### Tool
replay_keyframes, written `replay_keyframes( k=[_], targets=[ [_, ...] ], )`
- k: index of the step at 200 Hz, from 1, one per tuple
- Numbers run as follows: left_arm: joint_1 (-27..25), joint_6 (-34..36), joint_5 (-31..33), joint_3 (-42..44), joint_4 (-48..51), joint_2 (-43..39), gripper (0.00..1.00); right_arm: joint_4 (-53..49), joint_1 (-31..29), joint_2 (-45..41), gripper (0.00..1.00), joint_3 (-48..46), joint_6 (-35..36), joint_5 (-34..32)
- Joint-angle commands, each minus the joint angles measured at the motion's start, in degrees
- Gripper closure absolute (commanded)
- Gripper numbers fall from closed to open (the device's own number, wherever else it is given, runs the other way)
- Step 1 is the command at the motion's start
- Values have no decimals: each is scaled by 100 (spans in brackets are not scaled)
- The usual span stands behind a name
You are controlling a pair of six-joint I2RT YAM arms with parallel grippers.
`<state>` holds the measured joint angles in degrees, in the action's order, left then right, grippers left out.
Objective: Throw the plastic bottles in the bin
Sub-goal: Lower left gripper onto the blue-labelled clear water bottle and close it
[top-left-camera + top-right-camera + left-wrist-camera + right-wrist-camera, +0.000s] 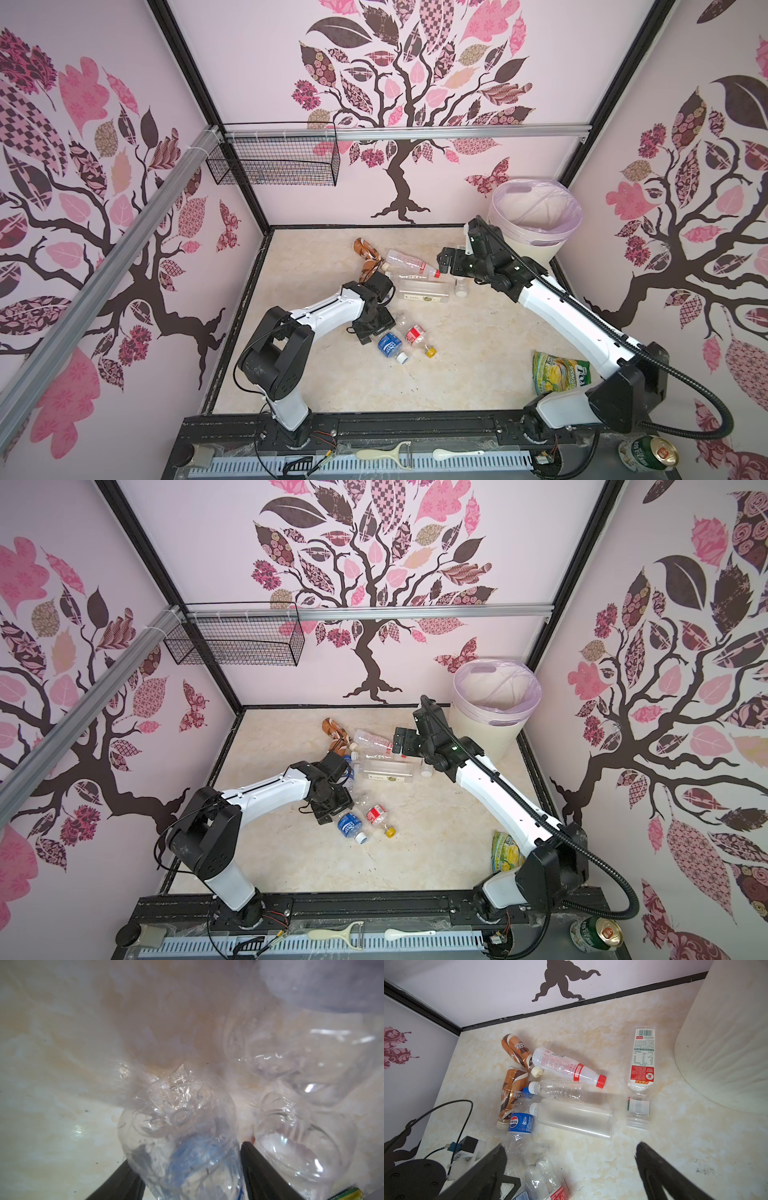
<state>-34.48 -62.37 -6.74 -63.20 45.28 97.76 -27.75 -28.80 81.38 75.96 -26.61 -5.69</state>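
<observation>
Left gripper [185, 1153] straddles a clear, blue-labelled bottle [388, 345], not yet closed on it, as it lies on the marbled table [324, 374]. A red-labelled bottle [417, 336] with a yellow cap lies just beside it. The right gripper [570, 1146] hangs spread wide, holding nothing, above a huddle of plastic bottles [573, 1120] toward the back. The cream bin [536, 249], lined in lilac, stands in the far right corner.

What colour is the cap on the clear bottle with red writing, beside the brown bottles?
The cap is red; the right wrist view shows it best.
</observation>
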Motion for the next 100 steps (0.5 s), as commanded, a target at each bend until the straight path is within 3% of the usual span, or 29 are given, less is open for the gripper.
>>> replay_keyframes(
  k=[1,29,61,100],
  targets=[
    [50,97,138,153,80,17,28,42,-10,-165,1,14,-67,45],
    [66,111,199,169,93,-63,30,52,-15,-177,1,-6,-72,46],
    [125,137,208,289,84,-144,42,50,-10,-210,0,-28,-81,42],
    [227,109,226,416,135,-404,43,52,-12,-187,0,-17,-130,111]
  ],
)
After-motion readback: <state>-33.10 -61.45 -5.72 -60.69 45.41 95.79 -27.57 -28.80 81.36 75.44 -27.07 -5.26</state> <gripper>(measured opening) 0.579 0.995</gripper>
